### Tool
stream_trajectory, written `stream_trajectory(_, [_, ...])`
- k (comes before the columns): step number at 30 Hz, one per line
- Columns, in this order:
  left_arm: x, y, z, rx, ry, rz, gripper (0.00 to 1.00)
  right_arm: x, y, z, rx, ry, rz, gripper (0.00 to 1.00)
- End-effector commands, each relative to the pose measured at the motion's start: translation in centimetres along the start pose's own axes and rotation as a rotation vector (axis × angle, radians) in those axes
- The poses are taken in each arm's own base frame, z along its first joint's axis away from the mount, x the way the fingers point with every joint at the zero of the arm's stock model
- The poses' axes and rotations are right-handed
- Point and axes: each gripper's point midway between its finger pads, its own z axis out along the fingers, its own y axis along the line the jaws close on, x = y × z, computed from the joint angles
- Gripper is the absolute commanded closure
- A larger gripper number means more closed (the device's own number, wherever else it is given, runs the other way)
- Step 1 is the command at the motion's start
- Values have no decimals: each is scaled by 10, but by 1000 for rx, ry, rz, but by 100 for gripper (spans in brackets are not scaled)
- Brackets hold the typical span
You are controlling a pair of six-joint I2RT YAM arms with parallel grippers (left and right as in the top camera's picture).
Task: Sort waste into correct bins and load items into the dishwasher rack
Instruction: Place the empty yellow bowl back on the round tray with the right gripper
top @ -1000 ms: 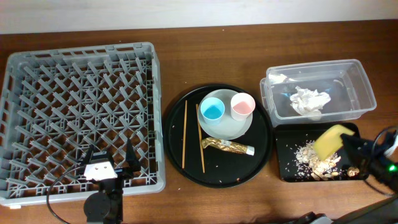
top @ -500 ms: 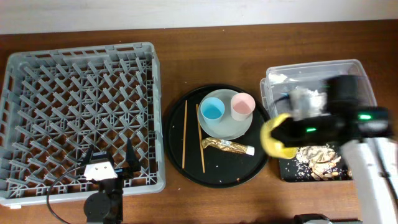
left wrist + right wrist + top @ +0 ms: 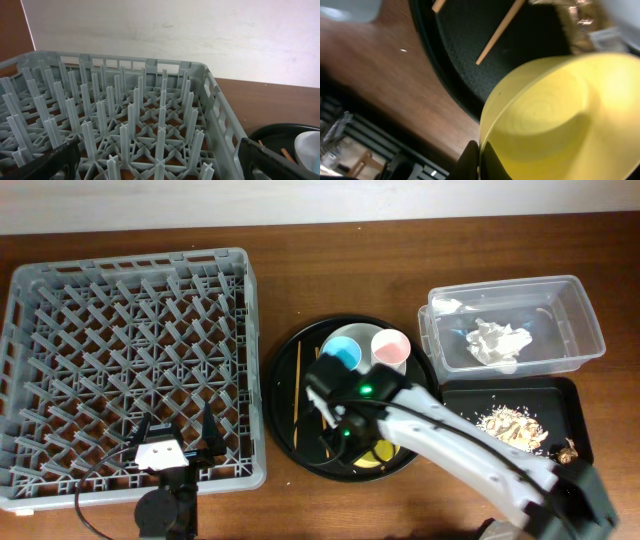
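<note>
Dishwasher rack [image 3: 130,262] unloaded; right of it, tissue [image 3: 497,340] and scraps [image 3: 508,423] binned, right jaws grasping yellow bowl [image 3: 555,120], left jaws released.

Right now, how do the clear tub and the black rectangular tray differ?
The clear tub is see-through and deep; the black tray is opaque and shallow. The tub holds crumpled white tissue; the tray holds beige food scraps. Both are rectangular and similar in size.

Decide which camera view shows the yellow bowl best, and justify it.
The right wrist view: the yellow bowl fills its lower right, inside and rim clear. Overhead shows only a yellow sliver beneath the right arm. Left wrist shows none.
</note>
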Motion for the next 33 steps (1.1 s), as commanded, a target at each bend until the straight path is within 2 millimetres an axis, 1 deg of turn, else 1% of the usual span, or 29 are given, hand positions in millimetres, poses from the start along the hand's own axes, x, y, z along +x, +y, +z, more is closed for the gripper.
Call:
stream_trajectory(1, [0,1,0,-8,0,16,1,2,-7,23,49,69,14,91])
stream_trajectory(3, [0,1,0,-8,0,16,1,2,-9,31,57,91,13,83])
stream_trajectory(4, [1,1,0,-8,0,16,1,2,-9,33,58,97,14,77])
stream_trajectory(5, [0,1,0,-8,0,16,1,1,-9,33,58,97,14,66])
stream_trajectory(6, [1,1,0,-8,0,16,1,1,-9,33,57,97,10,61])
stream_trajectory(8, [1,1,0,-8,0,16,1,1,-8,26,58,89,6,58])
stream_trajectory(10, [0,1,0,-8,0,16,1,-3,-16,13,100,55,8,56])
stream_trajectory(12, [1,1,0,-8,0,16,1,-6,-29,-3,152,17,23,52])
stream_trajectory(13, [0,1,0,-8,0,16,1,-6,-39,-12,173,1,48,47])
stream_trajectory(14, [1,1,0,-8,0,16,1,-6,-47,-17,179,-7,71,42])
stream_trajectory(15, [1,1,0,-8,0,16,1,-5,-60,-21,181,-14,115,38])
stream_trajectory(18, [1,1,0,-8,0,16,1,-3,-91,-25,181,-12,222,25])
stream_trajectory(19, [0,1,0,-8,0,16,1,-1,-101,-24,162,-3,238,25])
stream_trajectory(22, [0,1,0,-8,0,16,1,4,-107,-15,70,24,217,25])
stream_trajectory(26, [1,1,0,-8,0,16,1,5,-129,8,63,10,241,28])
stream_trajectory(28, [0,1,0,-8,0,16,1,6,-138,18,64,-7,264,31])
stream_trajectory(29, [1,1,0,-8,0,16,1,6,-139,21,64,-13,267,32])
stream_trajectory(32, [0,1,0,-8,0,16,1,5,-141,30,66,-29,265,40])
stream_trajectory(33, [0,1,0,-8,0,16,1,5,-141,32,66,-30,264,40])
